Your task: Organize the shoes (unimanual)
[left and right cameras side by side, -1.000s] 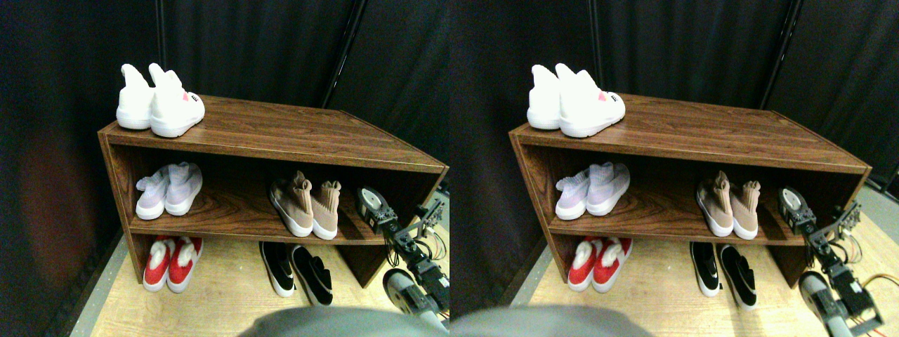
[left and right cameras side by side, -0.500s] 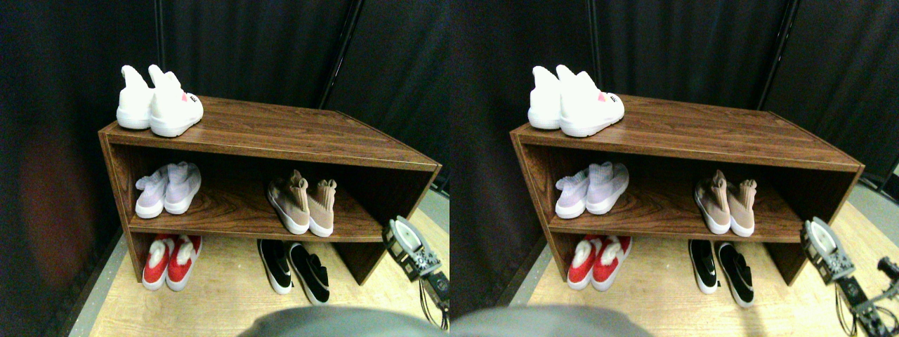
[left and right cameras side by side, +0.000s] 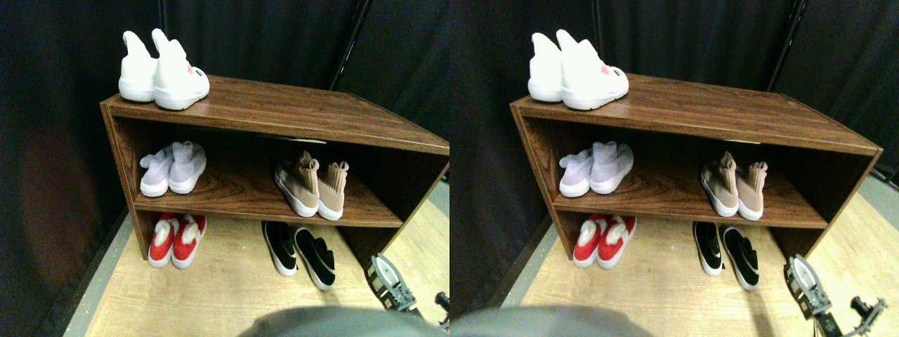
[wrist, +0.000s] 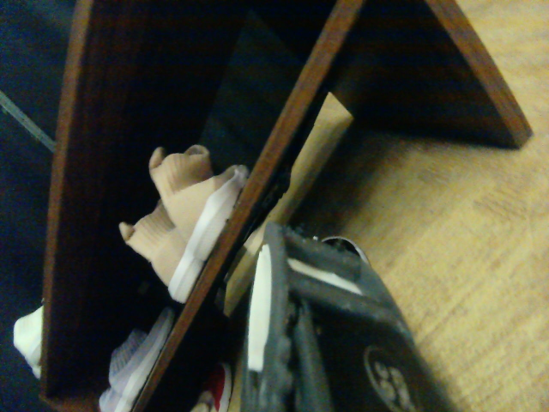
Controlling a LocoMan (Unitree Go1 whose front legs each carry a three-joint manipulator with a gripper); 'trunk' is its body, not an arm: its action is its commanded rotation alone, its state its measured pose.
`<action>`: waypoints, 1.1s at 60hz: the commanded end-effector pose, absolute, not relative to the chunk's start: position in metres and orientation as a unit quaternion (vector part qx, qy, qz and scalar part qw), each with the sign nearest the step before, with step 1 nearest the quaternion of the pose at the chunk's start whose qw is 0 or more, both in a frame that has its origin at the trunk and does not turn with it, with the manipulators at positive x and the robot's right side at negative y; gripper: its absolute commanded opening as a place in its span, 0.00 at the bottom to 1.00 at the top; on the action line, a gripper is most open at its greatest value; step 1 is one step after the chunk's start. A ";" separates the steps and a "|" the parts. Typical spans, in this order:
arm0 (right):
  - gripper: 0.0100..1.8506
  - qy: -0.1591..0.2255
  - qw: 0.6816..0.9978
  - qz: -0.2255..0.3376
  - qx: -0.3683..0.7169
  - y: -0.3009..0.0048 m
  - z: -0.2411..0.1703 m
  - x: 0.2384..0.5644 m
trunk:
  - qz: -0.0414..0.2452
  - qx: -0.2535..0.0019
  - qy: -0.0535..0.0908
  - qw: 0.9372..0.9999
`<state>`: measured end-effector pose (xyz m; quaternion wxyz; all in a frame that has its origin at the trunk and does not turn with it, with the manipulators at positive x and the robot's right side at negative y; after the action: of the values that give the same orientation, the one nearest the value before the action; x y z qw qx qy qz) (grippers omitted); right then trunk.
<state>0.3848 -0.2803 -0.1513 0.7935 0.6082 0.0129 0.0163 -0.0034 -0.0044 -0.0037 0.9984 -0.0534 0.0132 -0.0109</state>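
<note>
- Our gripper (left and right cameras side by side: 390,289) sat low at the right end of the shelf unit (left and right cameras side by side: 281,112), just above the wood floor (left and right cameras side by side: 211,295). We saw only its pale rounded housing there, and the wrist view showed a single dark jaw frame, so we could not tell how far apart the jaws stood or whether they held anything.
- Nearest to it were the black slip-ons (left and right cameras side by side: 300,253), side by side on the floor under the lower board, just to the gripper's left and a little further in.
- Up on the middle board, above and left of the gripper, stood the tan sock-shoes (left and right cameras side by side: 312,186), soles down, heels toward us. The wrist view looked along that board's edge at their cuffs and white soles.
- We judged both pairs light. The knit cuffs looked soft and likely to fold, so the firmer heel or sole edge seemed the better hold.
- Lilac, red and white pairs stood well away at the left end.
</note>
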 end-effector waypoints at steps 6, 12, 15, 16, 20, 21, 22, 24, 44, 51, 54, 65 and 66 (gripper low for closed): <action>0.03 0.005 0.777 -0.023 0.629 -0.285 -0.173 0.403 | -0.002 -0.061 0.030 0.998; 0.03 0.013 0.772 -0.033 0.635 -0.292 -0.184 0.415 | -0.001 -0.061 0.030 0.998; 0.03 0.012 0.767 -0.048 0.640 -0.297 -0.190 0.421 | 0.000 -0.061 0.030 0.998; 0.03 0.009 0.766 -0.055 0.641 -0.299 -0.192 0.424 | 0.000 -0.061 0.030 0.998; 0.03 0.000 0.764 -0.073 0.641 -0.305 -0.197 0.430 | 0.001 -0.061 0.031 0.998; 0.03 -0.001 0.766 -0.081 0.638 -0.307 -0.199 0.433 | 0.002 -0.061 0.030 0.998; 0.03 -0.002 0.765 -0.083 0.638 -0.308 -0.200 0.434 | 0.002 -0.061 0.030 0.998; 0.03 -0.005 0.756 -0.088 0.648 -0.311 -0.203 0.439 | 0.003 -0.061 0.031 0.998; 0.03 -0.018 0.730 -0.118 0.673 -0.327 -0.221 0.467 | 0.011 -0.064 0.031 0.997; 0.03 -0.016 0.745 -0.136 0.653 -0.325 -0.231 0.467 | 0.013 -0.065 0.032 0.997; 0.03 -0.014 0.739 -0.142 0.659 -0.322 -0.234 0.466 | 0.014 -0.066 0.032 0.997; 0.03 -0.006 0.705 -0.150 0.693 -0.312 -0.240 0.464 | 0.017 -0.068 0.033 0.997; 0.03 -0.006 0.705 -0.149 0.693 -0.312 -0.241 0.464 | 0.017 -0.068 0.033 0.997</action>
<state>0.4627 -0.3160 -0.2432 0.7051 0.6906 0.0027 -0.1608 -0.0042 -0.0046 -0.0035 0.9980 -0.0579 0.0224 0.0072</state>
